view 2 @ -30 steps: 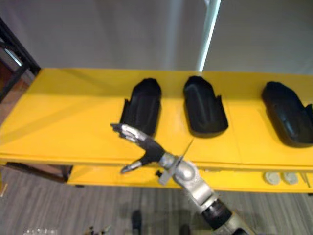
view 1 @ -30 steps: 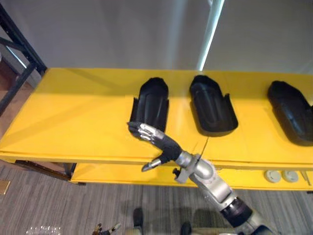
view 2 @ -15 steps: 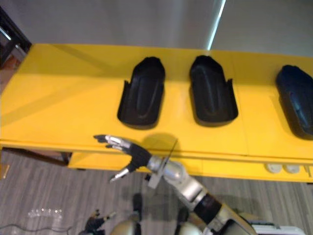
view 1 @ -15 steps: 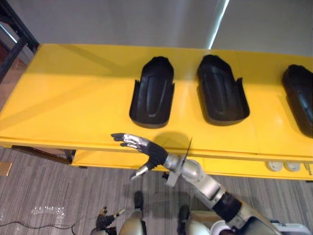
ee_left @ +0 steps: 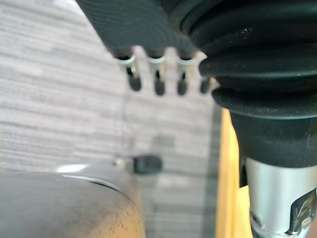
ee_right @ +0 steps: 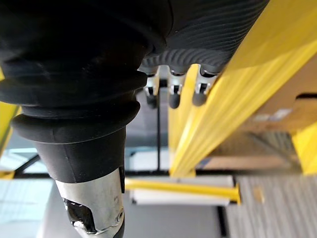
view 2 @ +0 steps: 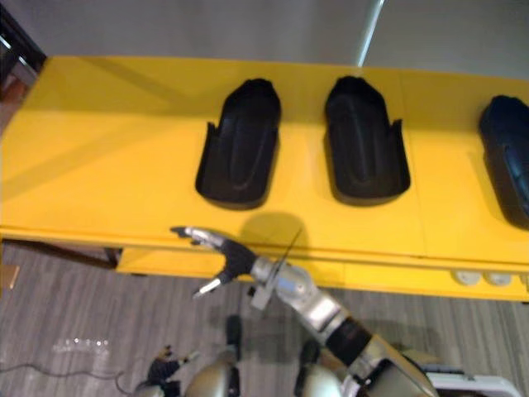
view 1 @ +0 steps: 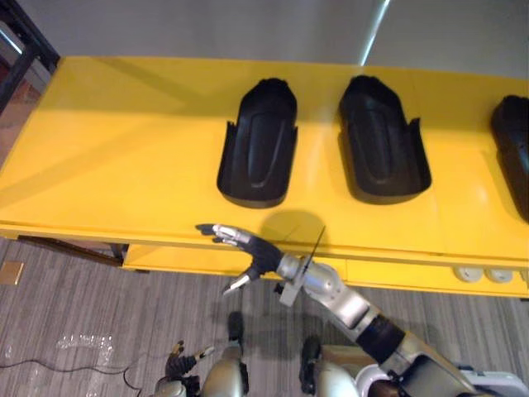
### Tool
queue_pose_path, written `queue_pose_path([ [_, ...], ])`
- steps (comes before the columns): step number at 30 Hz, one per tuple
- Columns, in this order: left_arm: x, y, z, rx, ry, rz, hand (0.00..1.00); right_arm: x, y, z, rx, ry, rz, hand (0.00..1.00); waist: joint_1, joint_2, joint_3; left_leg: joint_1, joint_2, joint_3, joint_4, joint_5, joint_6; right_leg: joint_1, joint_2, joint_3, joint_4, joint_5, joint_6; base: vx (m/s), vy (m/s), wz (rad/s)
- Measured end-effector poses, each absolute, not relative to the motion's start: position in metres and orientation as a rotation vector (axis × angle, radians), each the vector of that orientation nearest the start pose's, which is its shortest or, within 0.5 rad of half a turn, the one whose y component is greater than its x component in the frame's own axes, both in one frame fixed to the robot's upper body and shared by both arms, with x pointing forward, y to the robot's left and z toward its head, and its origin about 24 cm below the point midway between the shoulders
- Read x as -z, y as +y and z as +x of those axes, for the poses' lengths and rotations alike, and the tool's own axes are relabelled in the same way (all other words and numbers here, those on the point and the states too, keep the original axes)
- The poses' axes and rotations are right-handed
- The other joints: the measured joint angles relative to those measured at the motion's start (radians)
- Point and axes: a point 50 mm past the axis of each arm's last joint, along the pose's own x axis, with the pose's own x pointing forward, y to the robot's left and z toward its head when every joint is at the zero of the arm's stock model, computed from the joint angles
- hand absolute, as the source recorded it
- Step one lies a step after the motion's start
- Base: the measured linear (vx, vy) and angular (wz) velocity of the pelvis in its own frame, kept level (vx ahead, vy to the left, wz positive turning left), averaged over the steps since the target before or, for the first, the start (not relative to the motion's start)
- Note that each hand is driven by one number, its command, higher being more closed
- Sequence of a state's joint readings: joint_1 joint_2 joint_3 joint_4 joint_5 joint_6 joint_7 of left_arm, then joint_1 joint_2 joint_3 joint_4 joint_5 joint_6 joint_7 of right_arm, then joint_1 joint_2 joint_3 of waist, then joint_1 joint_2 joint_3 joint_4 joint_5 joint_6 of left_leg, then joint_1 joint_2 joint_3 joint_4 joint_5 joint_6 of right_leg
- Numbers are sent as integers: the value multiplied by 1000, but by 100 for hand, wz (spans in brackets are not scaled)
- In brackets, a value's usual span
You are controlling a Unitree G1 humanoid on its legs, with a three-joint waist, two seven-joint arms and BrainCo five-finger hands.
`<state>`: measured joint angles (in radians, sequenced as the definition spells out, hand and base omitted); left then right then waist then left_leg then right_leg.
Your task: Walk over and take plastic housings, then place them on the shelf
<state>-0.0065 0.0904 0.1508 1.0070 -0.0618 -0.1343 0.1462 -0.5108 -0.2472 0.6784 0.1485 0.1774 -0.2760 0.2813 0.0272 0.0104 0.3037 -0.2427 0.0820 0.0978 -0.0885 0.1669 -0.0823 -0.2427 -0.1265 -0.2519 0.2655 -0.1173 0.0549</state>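
Robot hand point(view 1: 259, 252) back (housing point(view 1: 258, 145) beyond)

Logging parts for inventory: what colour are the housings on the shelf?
Black housings on a yellow shelf, clearest in the left eye view.

Left housing point(view 1: 258, 145): we see a long black shell, rounded at its far end, flat on the yellow shelf point(view 1: 124, 149).
Middle housing point(view 1: 383, 141): alike, right of it, apart.
Right housing point(view 1: 517, 149): far right, partly in view.
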Motion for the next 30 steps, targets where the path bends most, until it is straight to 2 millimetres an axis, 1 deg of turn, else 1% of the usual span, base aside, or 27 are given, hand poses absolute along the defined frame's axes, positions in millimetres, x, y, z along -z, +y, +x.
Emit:
queue_pose_path([
  [4,137,211,148,-342,847,30,0,-119,-7,268,-1037,-462,-256,0,0,1,2,-5,1,-4,0,2,1,-3,0,-6,2,0,0,7,-5,1],
  [6,137,210,148,-342,847,30,0,-123,-9,271,-1008,-473,-244,0,1,1,2,-5,0,-5,0,3,1,-3,0,-6,2,0,0,0,0,0],
  [9,137,210,148,-341,847,30,0,-129,-24,287,-883,-479,-232,0,2,1,2,-6,0,-7,0,4,0,-3,-1,-9,3,0,0,0,0,0],
  [11,137,210,148,-341,847,30,0,-131,-29,290,-852,-482,-234,0,2,1,2,-6,0,-7,0,4,0,-3,-1,-9,3,0,0,0,0,0],
  [30,137,210,148,-341,847,30,0,-133,-28,290,-851,-491,-253,0,2,3,4,-9,1,-15,0,5,0,-2,0,-18,3,-1,-1,0,0,0],
])
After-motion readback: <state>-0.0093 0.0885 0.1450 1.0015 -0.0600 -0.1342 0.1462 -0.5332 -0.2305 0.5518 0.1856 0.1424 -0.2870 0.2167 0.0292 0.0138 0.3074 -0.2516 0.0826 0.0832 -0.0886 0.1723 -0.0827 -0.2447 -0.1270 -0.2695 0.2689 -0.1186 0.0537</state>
